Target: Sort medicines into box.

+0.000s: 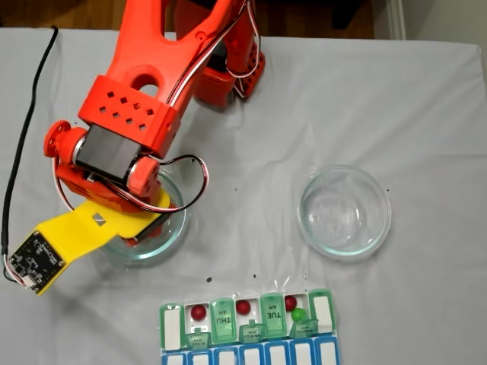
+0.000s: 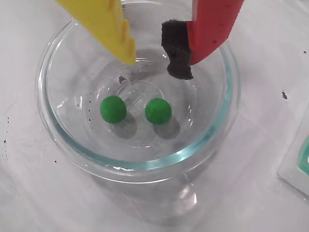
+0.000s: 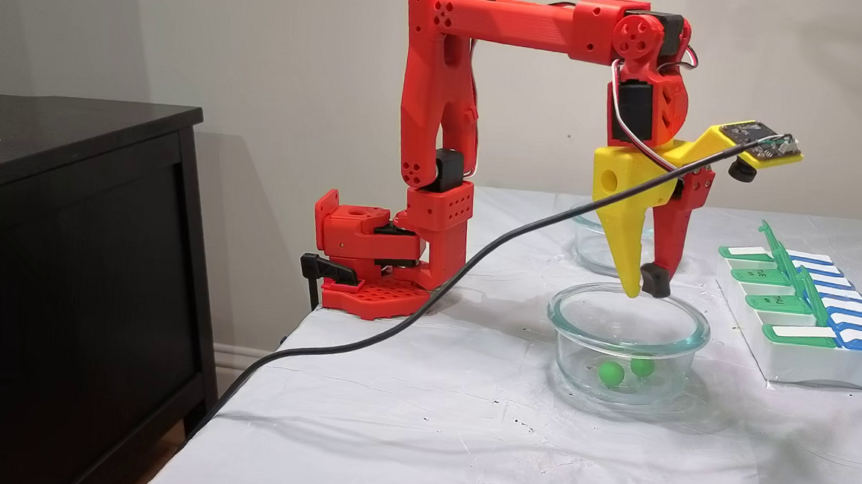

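Wrist view: 2 green balls (image 2: 113, 108) (image 2: 158, 110) lie side by side at the centre of the glass bowl (image 2: 58, 140), with the gripper (image 2: 154, 65) poised above them, fingers apart and empty. In a fixed view, the pill organizer (image 1: 323, 313) at bottom centre already holds 3 dark red balls (image 1: 198, 312) and 1 green ball (image 1: 298, 314), so I judge 4 sorted and 2 left.

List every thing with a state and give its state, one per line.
Gripper: open, empty, above the near bowl.
Near bowl: holds two green balls.
Far bowl: empty.
Pill box: some green lids open; three red balls and one green inside.
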You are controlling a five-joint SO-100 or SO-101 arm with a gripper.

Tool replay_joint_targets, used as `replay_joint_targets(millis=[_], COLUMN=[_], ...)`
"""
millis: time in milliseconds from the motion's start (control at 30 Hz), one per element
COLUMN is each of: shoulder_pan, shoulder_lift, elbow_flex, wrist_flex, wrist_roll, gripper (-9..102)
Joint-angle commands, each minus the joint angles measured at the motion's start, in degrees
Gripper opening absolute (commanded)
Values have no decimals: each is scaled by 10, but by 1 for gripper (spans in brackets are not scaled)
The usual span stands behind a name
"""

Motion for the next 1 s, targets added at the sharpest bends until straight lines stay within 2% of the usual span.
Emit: replay_joint_targets(millis=[0,300,967], shoulder_pan=[14,25,11], shoulder_lift=[34,62,34], elbow_flex=[6,63,96], wrist_flex=[-20,-52,-121], wrist_roll=[-18,-24,-8], gripper=[15,19,20])
